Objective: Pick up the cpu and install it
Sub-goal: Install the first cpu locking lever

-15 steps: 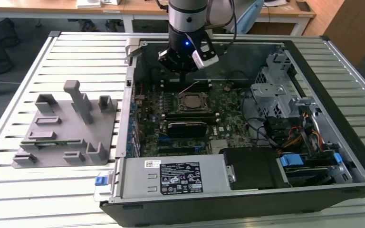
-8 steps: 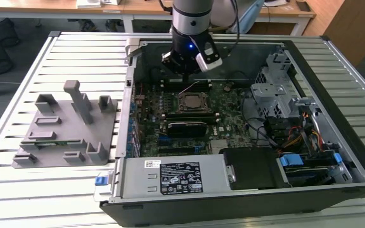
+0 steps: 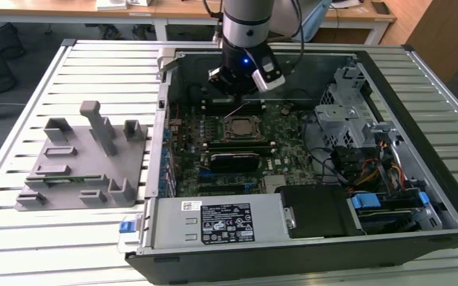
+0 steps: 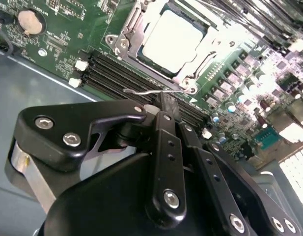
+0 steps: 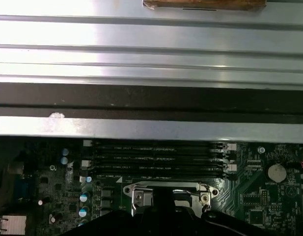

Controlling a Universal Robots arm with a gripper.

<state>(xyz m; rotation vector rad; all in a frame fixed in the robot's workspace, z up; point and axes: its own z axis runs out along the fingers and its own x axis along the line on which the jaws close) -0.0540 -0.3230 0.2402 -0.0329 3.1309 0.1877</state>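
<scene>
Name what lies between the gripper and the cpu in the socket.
In the second wrist view, the thin metal socket lever and black memory slots lie between the gripper and the cpu.

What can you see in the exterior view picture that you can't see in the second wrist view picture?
The exterior view alone takes in the whole open computer case, the grey plastic block lying beside it on the slatted table, and the robot arm reaching down into the case. The second wrist view alone brings the gripper up close, its black fingers pressed together. Both share the cpu lying in its socket on the green board.
</scene>
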